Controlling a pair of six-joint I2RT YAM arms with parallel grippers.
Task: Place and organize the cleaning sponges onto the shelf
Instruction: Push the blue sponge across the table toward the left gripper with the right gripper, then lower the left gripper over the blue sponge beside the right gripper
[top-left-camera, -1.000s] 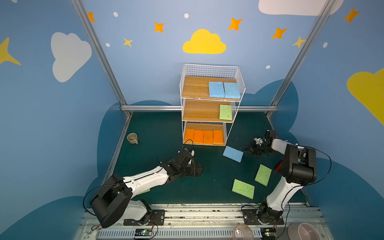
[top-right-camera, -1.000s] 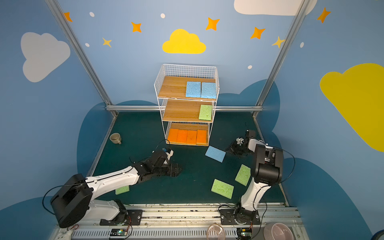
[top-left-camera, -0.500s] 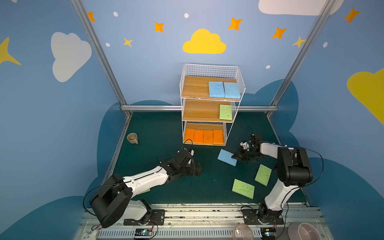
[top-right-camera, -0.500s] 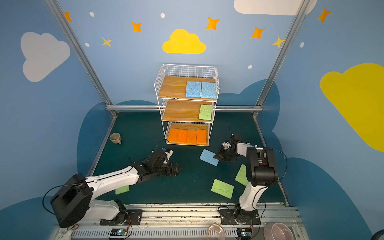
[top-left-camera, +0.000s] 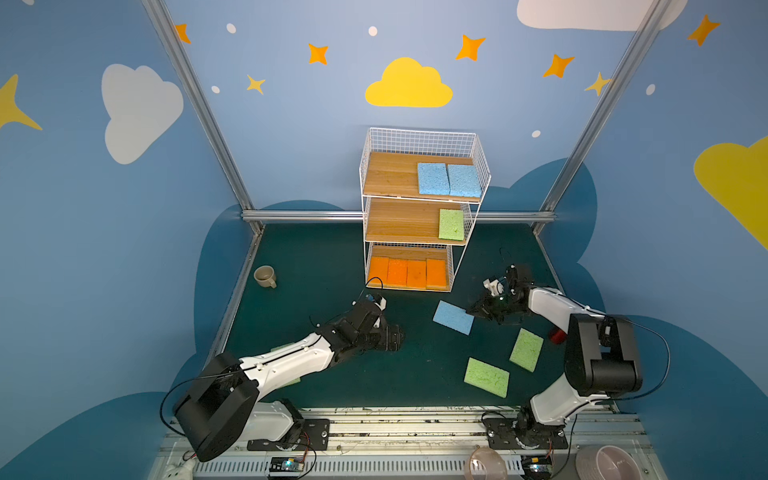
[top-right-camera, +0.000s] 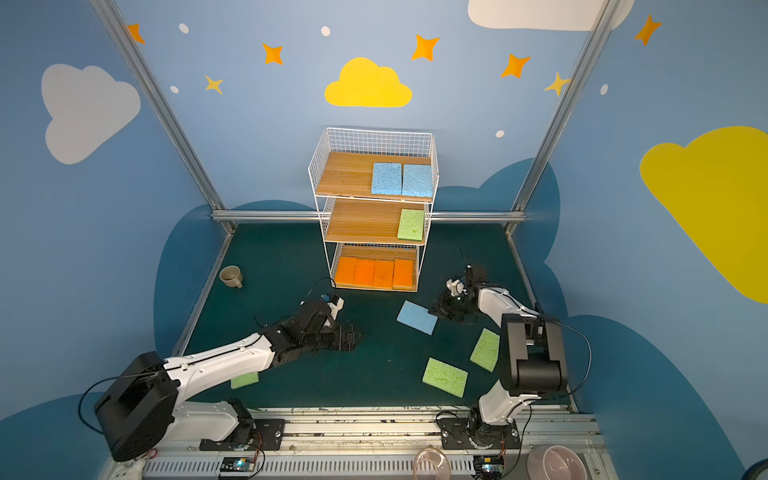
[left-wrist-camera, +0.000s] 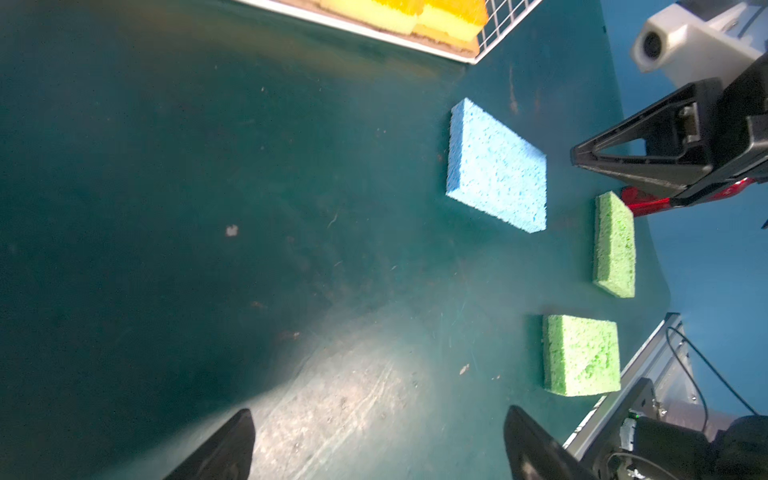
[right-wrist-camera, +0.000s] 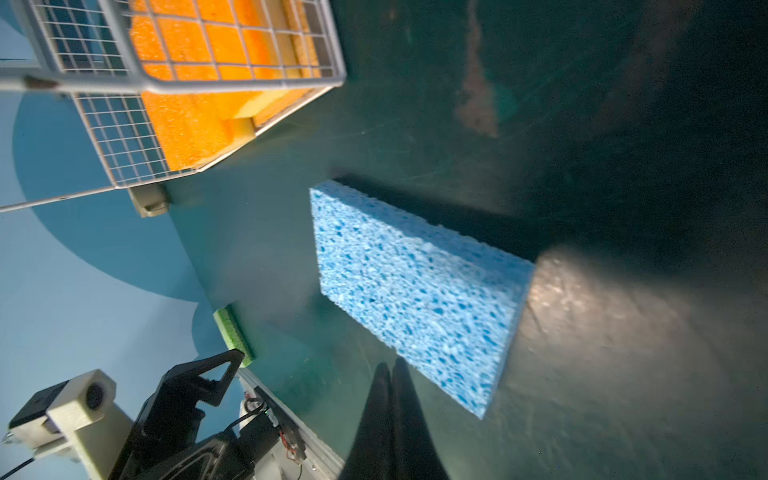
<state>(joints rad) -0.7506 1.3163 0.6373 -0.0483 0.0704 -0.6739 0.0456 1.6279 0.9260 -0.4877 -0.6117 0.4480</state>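
Observation:
The white wire shelf (top-left-camera: 465, 137) holds two blue sponges (top-left-camera: 449, 179) on its top board, a green one (top-left-camera: 451, 224) on the middle board and several orange ones (top-left-camera: 407, 273) on the bottom board. On the green floor lies a loose blue sponge (top-left-camera: 453, 317) (right-wrist-camera: 415, 291) (left-wrist-camera: 496, 166). My right gripper (top-left-camera: 471, 309) (right-wrist-camera: 390, 365) is shut and empty, its tips just beside that sponge's edge. Two green sponges (top-left-camera: 526, 350) (top-left-camera: 486, 377) lie nearer the front. Another green sponge (top-right-camera: 244, 380) is half hidden under my left arm. My left gripper (top-left-camera: 395, 337) (left-wrist-camera: 378, 415) stands open and empty over bare floor.
A beige cup (top-left-camera: 265, 276) sits at the floor's left edge. A red object (top-left-camera: 556, 335) shows behind the right arm. Metal frame posts bound the floor. A clear cup (top-left-camera: 486, 463) and a pale bowl (top-left-camera: 606, 461) stand by the front rail.
My right gripper swept left, and the loose blue sponge slid a little left and forward with it. The left arm hardly moved.

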